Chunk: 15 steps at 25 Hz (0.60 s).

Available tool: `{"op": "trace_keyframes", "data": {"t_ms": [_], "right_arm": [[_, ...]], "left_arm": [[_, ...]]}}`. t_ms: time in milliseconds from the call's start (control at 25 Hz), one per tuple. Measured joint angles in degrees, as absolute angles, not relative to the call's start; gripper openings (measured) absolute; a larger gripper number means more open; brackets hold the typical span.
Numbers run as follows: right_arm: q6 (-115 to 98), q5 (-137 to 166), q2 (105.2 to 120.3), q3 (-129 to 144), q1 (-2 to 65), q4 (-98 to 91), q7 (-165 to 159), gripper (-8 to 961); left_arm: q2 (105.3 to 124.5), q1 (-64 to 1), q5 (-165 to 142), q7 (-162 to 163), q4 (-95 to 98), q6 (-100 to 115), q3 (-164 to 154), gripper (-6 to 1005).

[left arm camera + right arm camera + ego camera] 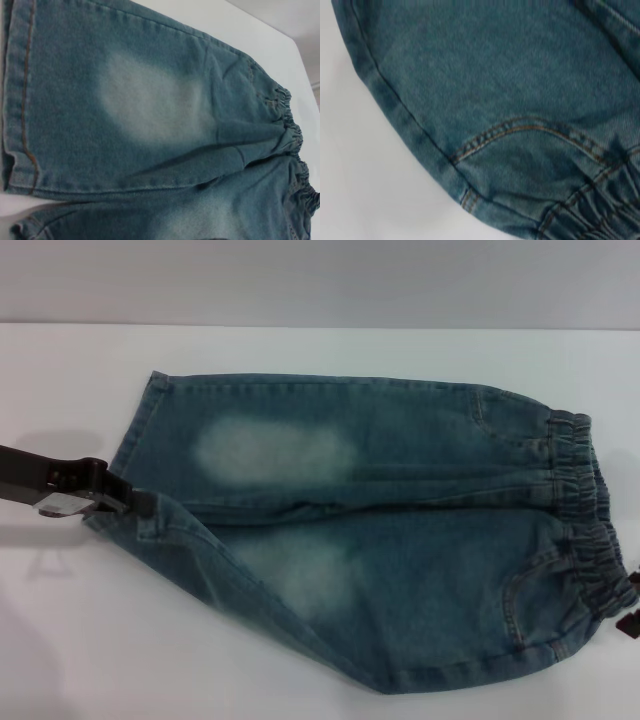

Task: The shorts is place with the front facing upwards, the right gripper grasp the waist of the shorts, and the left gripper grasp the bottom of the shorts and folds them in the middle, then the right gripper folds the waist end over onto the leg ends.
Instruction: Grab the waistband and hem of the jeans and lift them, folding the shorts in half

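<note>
The shorts (380, 530) are lying front-up on the white table (80, 640), showing two faded patches. The left gripper (125, 500) is pinching the near leg's hem (150, 525); the right gripper (628, 622) is barely peeking in by the waistband (585, 510), grip impossible to tell.

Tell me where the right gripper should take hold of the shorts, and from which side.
Grip the gathered elastic waistband at its near corner, coming in from the robot's right, where the right gripper already sits. The shorts lie with the waist facing that side, and the bunched band probably offers a thick fold to pinch.

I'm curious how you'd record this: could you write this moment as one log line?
shorts: on table, front up | left gripper: at near leg's hem | right gripper: at waistband edge | fold: started
</note>
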State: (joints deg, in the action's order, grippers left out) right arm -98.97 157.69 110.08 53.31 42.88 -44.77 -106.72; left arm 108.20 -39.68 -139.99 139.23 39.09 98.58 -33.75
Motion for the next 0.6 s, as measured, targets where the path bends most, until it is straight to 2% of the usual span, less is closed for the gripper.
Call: {"op": "trace_keyframes", "data": {"t_ms": [320,600], "right_arm": [[-99.7,153.3,110.29,53.2,42.4,-46.3,-105.9,608],[-99.9,153.5,111.07,53.5,42.2,-45.9,-104.6,592]], "left_arm": [[108.18,-39.3,-139.8,138.9,39.2,98.7,-33.7,18],[107.99,-39.2,-139.4,138.5,38.8,98.5,-33.7,17]]}}
